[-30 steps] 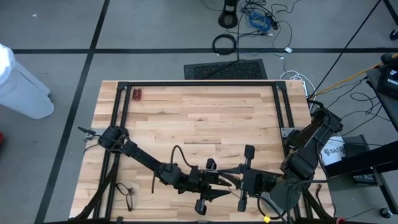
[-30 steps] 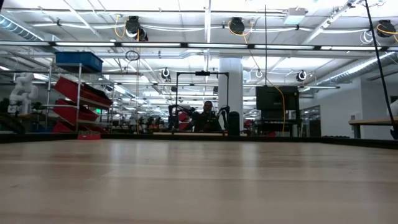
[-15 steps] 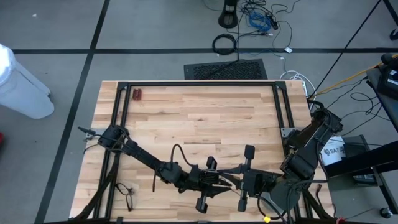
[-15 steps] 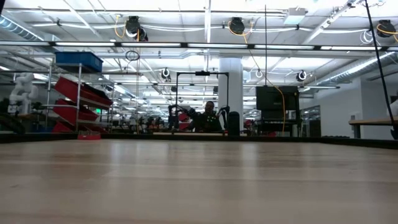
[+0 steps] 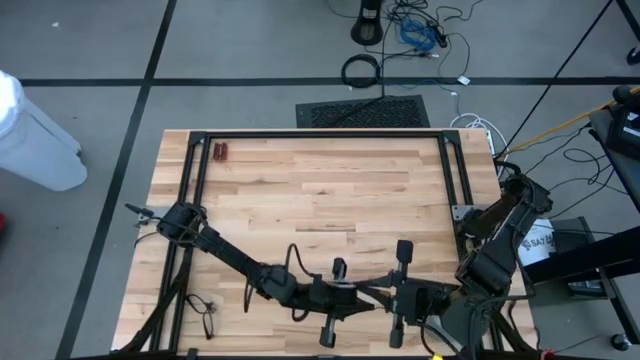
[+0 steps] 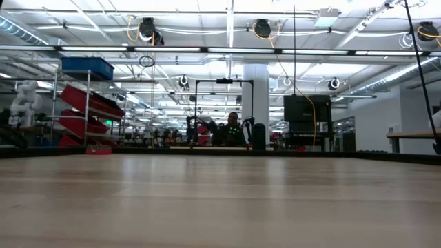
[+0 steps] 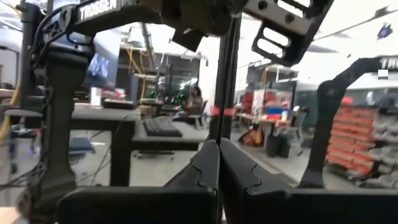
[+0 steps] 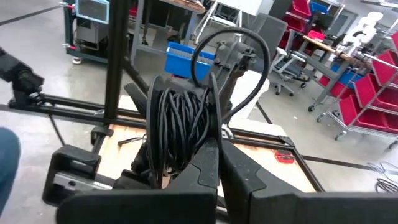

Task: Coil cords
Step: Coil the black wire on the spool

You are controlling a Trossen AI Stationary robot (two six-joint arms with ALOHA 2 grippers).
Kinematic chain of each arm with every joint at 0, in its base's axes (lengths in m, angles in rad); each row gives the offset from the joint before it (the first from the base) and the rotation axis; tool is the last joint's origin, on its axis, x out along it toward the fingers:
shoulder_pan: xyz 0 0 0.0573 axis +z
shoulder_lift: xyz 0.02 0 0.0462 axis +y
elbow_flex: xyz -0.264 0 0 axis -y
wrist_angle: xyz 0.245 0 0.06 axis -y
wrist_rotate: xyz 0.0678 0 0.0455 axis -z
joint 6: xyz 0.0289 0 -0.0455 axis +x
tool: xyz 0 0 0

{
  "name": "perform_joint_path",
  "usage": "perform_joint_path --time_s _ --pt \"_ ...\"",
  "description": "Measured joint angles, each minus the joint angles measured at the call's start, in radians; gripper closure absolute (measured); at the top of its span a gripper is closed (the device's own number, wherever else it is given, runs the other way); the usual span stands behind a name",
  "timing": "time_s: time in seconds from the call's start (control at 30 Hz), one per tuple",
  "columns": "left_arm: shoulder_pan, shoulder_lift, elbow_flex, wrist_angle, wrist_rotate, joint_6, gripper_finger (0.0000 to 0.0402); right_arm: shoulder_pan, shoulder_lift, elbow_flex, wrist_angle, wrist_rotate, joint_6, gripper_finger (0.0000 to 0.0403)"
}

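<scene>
Left hand (image 5: 352,296) has closed since a second ago, fingers together, at the near table (image 5: 320,190) edge. Right hand (image 5: 372,297), fingers together, facing it. Cord (image 8: 180,127): black coiled bundle between them, near the left hand.

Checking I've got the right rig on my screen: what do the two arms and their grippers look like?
Both are dark, jointed arms. The left gripper has two black fingers with stepped, notched inner edges; white TROSSEN lettering marks the other arm's frame in the left wrist view. The right gripper has matching black fingers. Black cables loop along both arms.
</scene>
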Motion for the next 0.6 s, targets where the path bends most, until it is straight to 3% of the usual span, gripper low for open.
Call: perform_joint_path --time_s 0.37,0.6 --pt "-0.045 -0.003 0.0 -0.064 -0.211 0.149 0.0399 0.022 0.0 0.0 -0.088 -0.023 0.106 0.0403" --pt "-0.09 -0.019 -0.001 -0.123 -0.441 0.254 0.04 0.019 0.0 0.0 -0.139 -0.048 0.173 0.0403"
